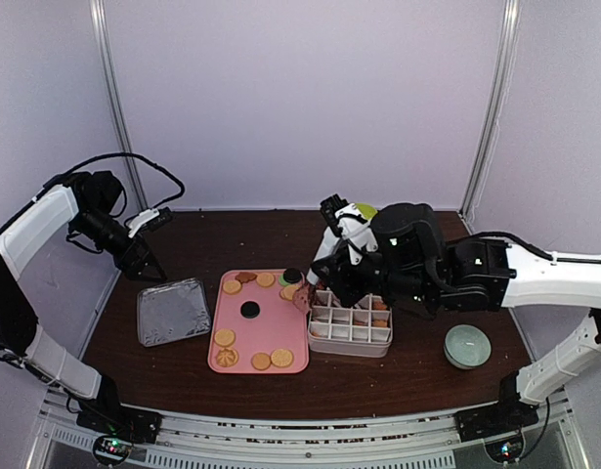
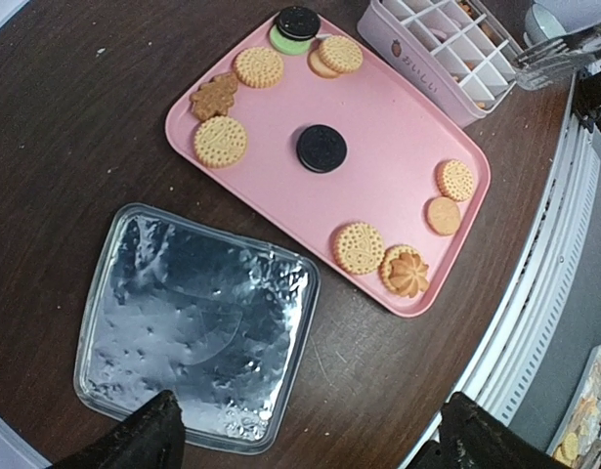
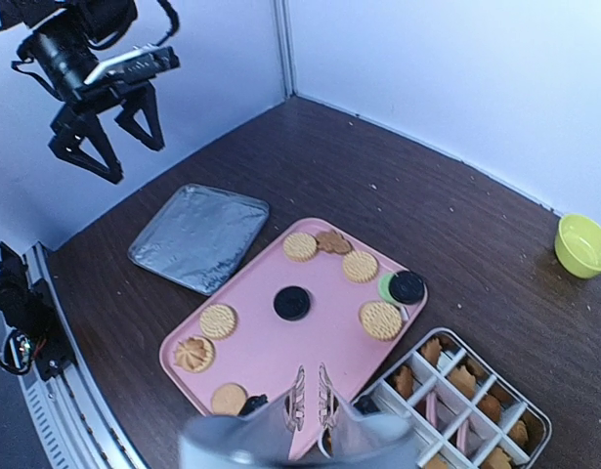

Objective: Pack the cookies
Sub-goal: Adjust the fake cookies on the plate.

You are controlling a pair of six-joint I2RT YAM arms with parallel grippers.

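Observation:
The cookies (image 3: 219,320) lie round the edges of a pink tray (image 3: 310,342), with a black one (image 3: 292,303) near its middle. More cookies fill the compartments of a white divided box (image 3: 476,410) to the tray's right. My right gripper (image 1: 324,277) is shut on metal tongs (image 3: 310,396). Their tips hang nearly together over the tray's near right edge, beside the box, with nothing between them. My left gripper (image 2: 315,435) stands wide open and empty, high above the table's left side, over the near corner of a foil tray (image 2: 193,322).
The foil tray (image 1: 173,311) lies left of the pink tray (image 1: 266,327). A pale teal bowl (image 1: 468,346) sits right of the box (image 1: 349,330). A yellow-green bowl (image 3: 583,244) stands at the back right. Walls close in the back and the sides.

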